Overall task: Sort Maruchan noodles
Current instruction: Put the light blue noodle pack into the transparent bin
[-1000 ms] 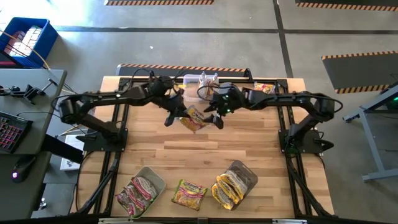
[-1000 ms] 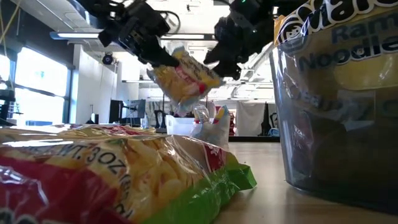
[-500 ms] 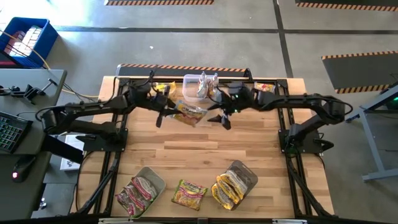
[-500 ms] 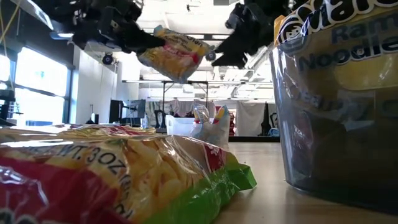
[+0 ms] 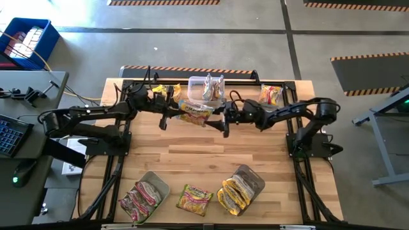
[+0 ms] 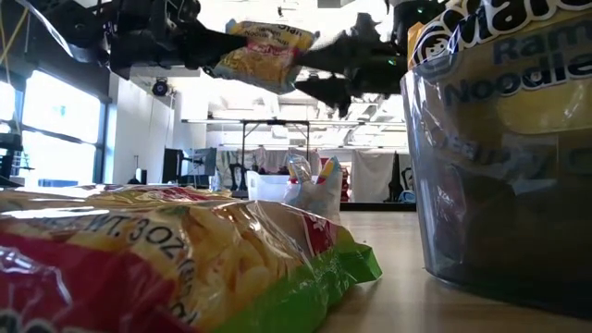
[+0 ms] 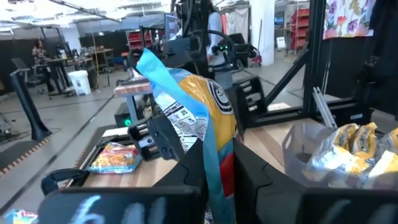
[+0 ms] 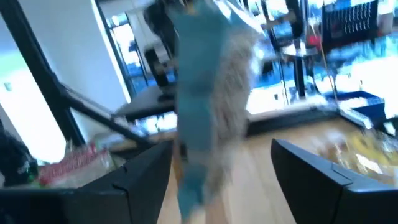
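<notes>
Held packet: yellow packet point(image 5: 195, 112) hangs in the air over the far-middle of the table point(image 5: 211, 153), just near of the far tub point(image 5: 206, 87).
Left gripper: left gripper point(image 5: 171, 109) is clamped shut on the packet's left edge; the left wrist view shows the wrapper pinched between its fingers point(image 7: 186, 174).
Right gripper: right gripper point(image 5: 225, 115) sits at the packet's right edge, jaws spread wide on either side of it, not closed on it. Whether a finger touches the wrapper, cannot tell.
Step in hand: looks like a handover, left to right, or a two-arm steadying of the packet.
Doing it well: right jaws should close on the flat seam edge, not the bulging middle. The left should let go only once the right has a firm pinch. Crinkly film will likely slip or fold, so bite deep.
Sorted so far: near-left tub point(image 5: 148, 191) holds pink-red packets; near-right tub point(image 5: 246, 182) holds yellow ones; one packet point(image 5: 194, 199) lies loose between them.
Unsorted: a yellow packet point(image 5: 167, 91) left of the far tub, a red-yellow one point(image 5: 271, 94) at the far right, more inside the far tub.
Likely target: near-right tub, judging by colour.
Risk: dropping it mid-transfer.
</notes>
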